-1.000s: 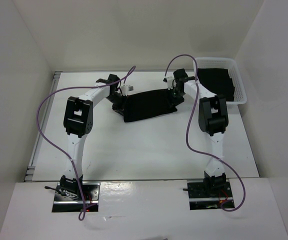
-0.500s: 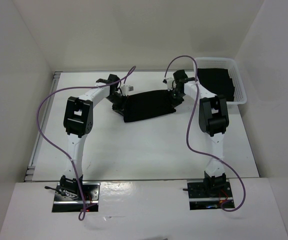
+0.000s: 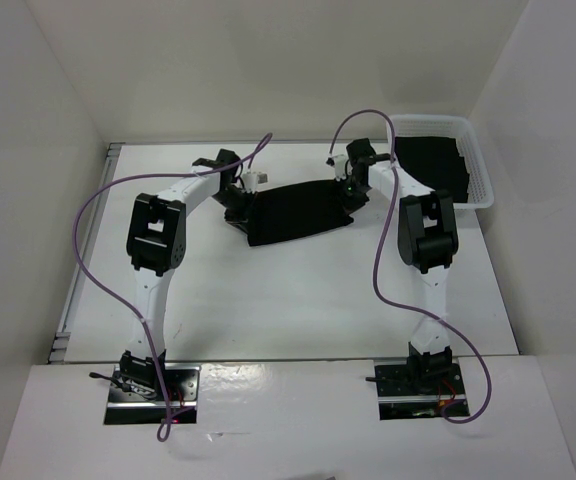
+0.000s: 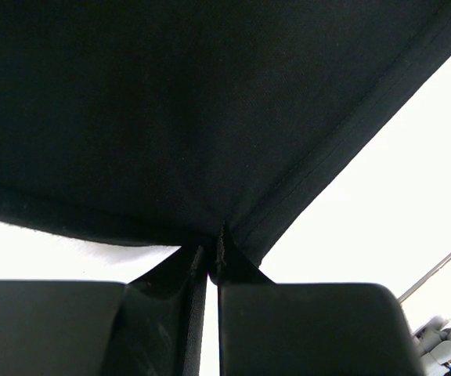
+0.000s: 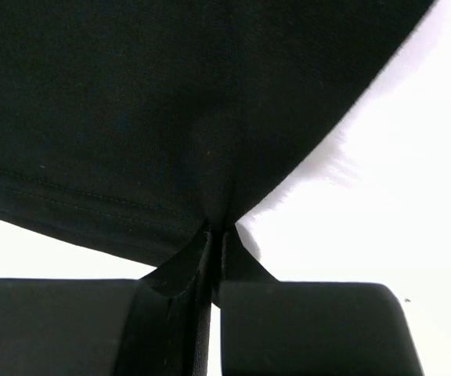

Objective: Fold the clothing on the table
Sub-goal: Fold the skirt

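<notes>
The black garment (image 3: 298, 212) lies spread on the white surface (image 3: 268, 300), upper centre of the top view. The left gripper (image 4: 214, 254) pinches the garment's left edge, jaws nearly together. The right gripper (image 5: 214, 235) is clamped on its right edge.

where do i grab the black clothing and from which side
At its two short ends, one arm from each side. The clothing lies as a wide flat band on the table, so the thin hemmed ends pinch easily; the left fingers and right fingers grip there.
</notes>
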Robot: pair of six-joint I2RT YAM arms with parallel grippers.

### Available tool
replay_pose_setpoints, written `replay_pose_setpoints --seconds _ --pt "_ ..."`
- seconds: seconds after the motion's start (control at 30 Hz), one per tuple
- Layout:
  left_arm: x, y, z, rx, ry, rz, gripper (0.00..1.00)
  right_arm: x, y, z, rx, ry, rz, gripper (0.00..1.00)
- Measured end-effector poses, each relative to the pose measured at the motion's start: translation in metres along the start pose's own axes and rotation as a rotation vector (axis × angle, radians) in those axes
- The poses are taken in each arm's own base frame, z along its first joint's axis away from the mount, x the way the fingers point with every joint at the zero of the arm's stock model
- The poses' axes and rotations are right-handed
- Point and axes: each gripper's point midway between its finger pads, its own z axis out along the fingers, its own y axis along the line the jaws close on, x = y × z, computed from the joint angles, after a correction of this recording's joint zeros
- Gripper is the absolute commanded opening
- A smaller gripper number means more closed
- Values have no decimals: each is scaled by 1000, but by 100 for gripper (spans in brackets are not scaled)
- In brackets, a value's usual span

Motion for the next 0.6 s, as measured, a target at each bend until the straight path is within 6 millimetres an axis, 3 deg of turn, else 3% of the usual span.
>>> replay_pose_setpoints --seconds 0.1,0.3,0.6 --pt "1 -1 0 1 2 3 9 -8 -3 -7 17 -10 -3 0" --pt "1 -4 2 3 5 9 9 -43 -4 -31 50 -87 -20 0" --pt "1 -4 2 -1 7 9 9 -59 26 -47 90 -113 -94 0"
